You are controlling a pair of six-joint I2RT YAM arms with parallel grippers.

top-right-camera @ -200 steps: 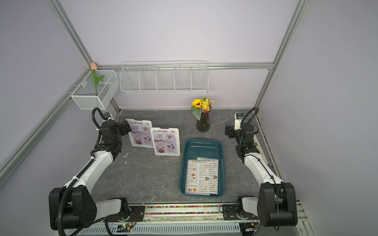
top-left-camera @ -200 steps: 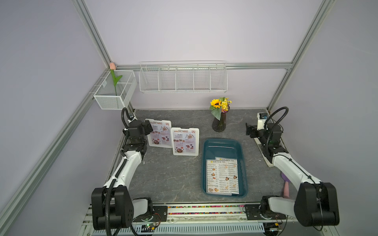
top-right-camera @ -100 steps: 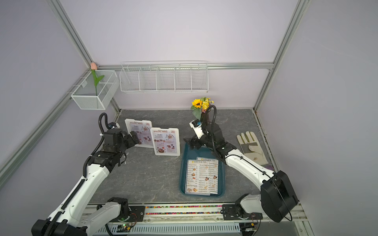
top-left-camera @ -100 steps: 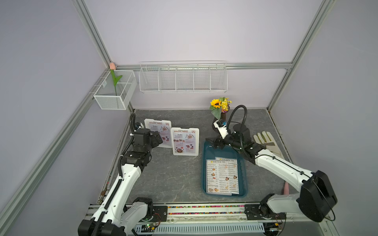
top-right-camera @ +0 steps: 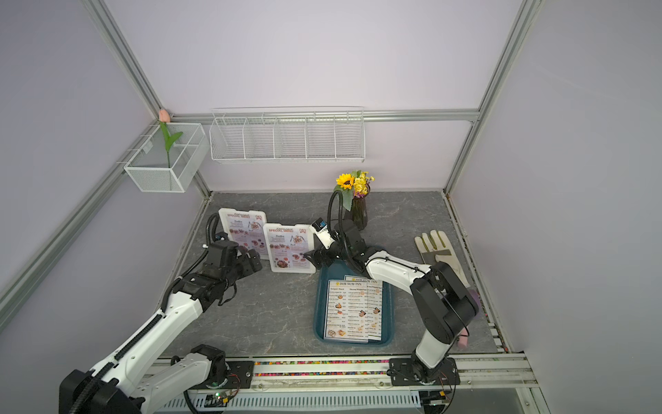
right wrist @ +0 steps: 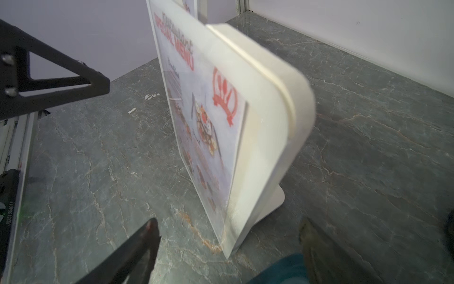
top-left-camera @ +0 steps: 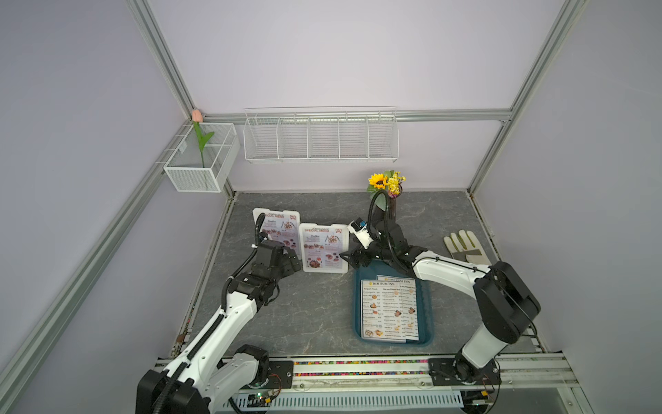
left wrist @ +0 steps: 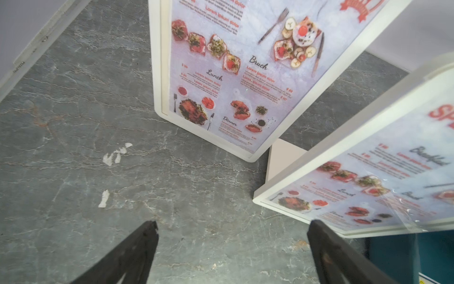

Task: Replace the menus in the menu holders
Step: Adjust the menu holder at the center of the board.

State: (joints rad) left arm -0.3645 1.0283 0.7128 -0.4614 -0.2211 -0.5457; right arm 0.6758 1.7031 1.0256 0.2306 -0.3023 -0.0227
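Fingers on my left gripper are spread wide with nothing between them, only bare table. Ahead of them and well apart stands the left holder. The second holder has its lower corner just beside one of those fingers. Both holders carry pink special menus. My right gripper is spread wide and empty too, and the second holder's side edge lines up with its gap. Whether that edge is inside the gap or just ahead, I cannot tell. Behind the right fingers the Dim Sum Inn menus lie in the teal tray.

My worry is the light tent frame. If I close on frame and sheet together, or nudge that corner with the left fingers, I think it will tip or slide rather than give up its sheet.

The right wrist view shows the sheet's edge under its clear cover and the holder's rear foot. Only the top views show the replacement menus, while the wrist views catch just a teal corner.
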